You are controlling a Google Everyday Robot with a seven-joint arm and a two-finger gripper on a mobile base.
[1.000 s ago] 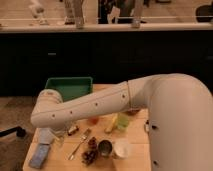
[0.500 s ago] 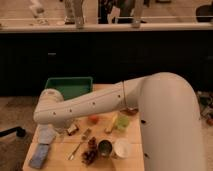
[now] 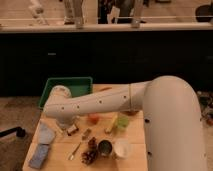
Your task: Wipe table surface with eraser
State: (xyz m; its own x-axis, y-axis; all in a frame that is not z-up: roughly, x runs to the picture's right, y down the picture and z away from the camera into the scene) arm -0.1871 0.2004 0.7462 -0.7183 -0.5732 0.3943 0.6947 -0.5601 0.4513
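Note:
The table surface (image 3: 135, 160) is a small tabletop of light tan wood in the lower middle of the camera view. The eraser (image 3: 73, 129) is a small block with a pale top and dark sides, lying on the table's left half. My white arm reaches in from the right and crosses the table to the left. My gripper (image 3: 62, 121) hangs down from the wrist at the table's back left, just left of the eraser and slightly behind it. I cannot tell whether it touches the eraser.
A green tray (image 3: 66, 84) stands at the table's back left edge. A blue-grey cloth (image 3: 46, 134) and a blue-grey pad (image 3: 38, 158) lie at the left. An orange item (image 3: 93, 119), a green-yellow item (image 3: 119, 123), a spoon (image 3: 76, 149), dark grapes (image 3: 90, 151), a can (image 3: 105, 147) and a white cup (image 3: 122, 148) crowd the middle.
The wrist end of my arm has shifted a little to the right and toward the back of the table. The objects on the table have stayed where they were.

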